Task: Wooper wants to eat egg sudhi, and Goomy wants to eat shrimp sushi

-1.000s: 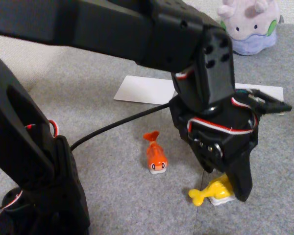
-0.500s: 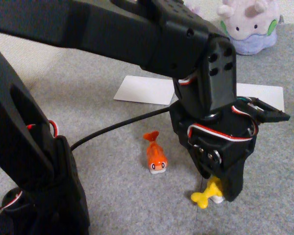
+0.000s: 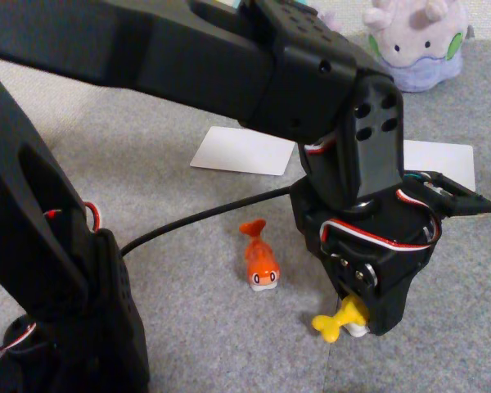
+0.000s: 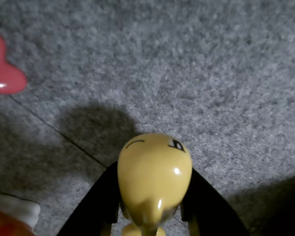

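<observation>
My gripper [image 3: 362, 319] is shut on the egg sushi [image 3: 334, 322], a yellow toy whose knobbed tail sticks out to the left under the black fingers. In the wrist view the egg sushi [image 4: 155, 172] sits squeezed between both black fingers [image 4: 96, 209] of the gripper [image 4: 152, 169] over grey carpet. I cannot tell whether it touches the carpet. The orange shrimp sushi [image 3: 260, 262] lies on the carpet just left of the gripper, eyes toward the camera. Goomy [image 3: 417, 41], pale lilac with green cheek spots, sits at the top right. Wooper is mostly hidden behind the arm at the top edge.
White paper sheets [image 3: 244, 151] lie on the grey carpet behind the gripper. A black cable [image 3: 188, 219] runs from the arm base toward the gripper. A pink-red toy [image 4: 4, 73] lies at the wrist view's left edge. The arm's base [image 3: 57, 311] stands at the left.
The gripper has closed on the egg sushi and turned it, so less of its white base shows. The wrist shifted slightly right. The shrimp sushi has not moved.
</observation>
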Controlling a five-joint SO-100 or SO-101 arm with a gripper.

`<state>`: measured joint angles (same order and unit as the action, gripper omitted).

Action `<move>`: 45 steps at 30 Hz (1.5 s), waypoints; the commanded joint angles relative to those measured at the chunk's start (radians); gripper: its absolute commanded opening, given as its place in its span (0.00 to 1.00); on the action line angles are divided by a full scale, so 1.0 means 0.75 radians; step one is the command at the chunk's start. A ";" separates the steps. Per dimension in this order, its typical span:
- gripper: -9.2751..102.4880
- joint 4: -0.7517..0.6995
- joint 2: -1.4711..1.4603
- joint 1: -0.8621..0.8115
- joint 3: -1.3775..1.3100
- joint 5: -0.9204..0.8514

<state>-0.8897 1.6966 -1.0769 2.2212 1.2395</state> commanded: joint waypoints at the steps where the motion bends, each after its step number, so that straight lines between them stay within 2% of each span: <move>1: 0.10 0.000 0.020 0.002 -0.057 -0.006; 7: 0.10 -0.029 0.084 0.018 -0.059 0.008; 11: 0.10 -0.149 0.276 0.119 -0.059 0.045; 17: 0.10 -0.329 0.661 0.397 -0.059 0.205; 24: 0.10 -0.415 0.900 0.771 -0.059 0.387; 30: 0.11 -0.309 0.904 0.990 -0.059 0.401; 40: 0.11 -0.049 0.882 1.152 -0.059 0.389; 45: 0.11 0.067 0.718 1.213 -0.059 0.399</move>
<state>-0.8882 2.2795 -0.1825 2.2227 1.5324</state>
